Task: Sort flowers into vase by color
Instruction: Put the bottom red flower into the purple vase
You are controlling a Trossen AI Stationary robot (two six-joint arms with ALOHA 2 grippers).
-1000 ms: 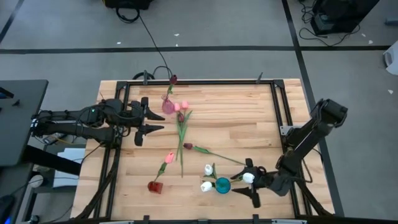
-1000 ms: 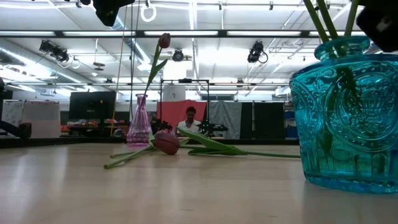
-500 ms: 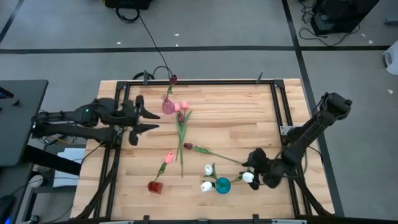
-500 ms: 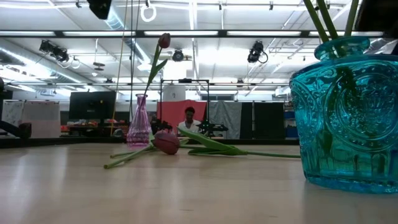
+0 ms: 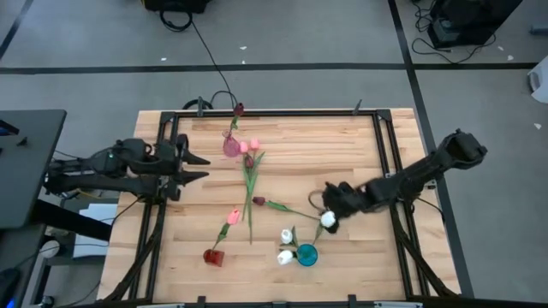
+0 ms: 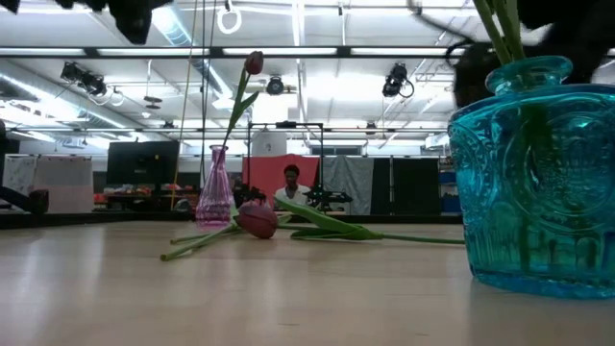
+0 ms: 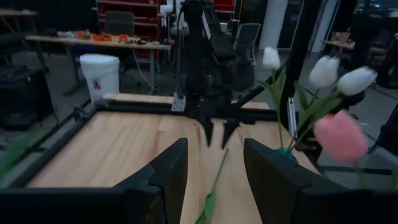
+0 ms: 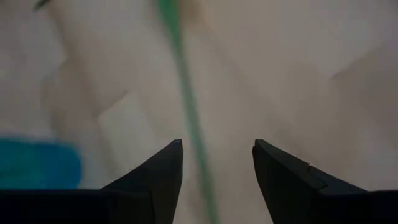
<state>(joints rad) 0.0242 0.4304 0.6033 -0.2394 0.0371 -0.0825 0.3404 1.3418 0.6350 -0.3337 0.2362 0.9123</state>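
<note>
While the left gripper waits with fingers spread at the worktop's left edge, the right gripper hovers, fingers parted and empty, over the thin green stem of the loose maroon tulip. It seems the pick-up step, calling for a descent and pinch. White tulips stand in the ribbed blue glass vase.

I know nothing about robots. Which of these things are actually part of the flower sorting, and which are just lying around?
Part of the job:
- loose tulips on the table
- pink vase
- red vase
- blue vase, holding white tulips

Just lying about:
- black cable on the floor
- white bucket beyond the table
- person far behind
</note>
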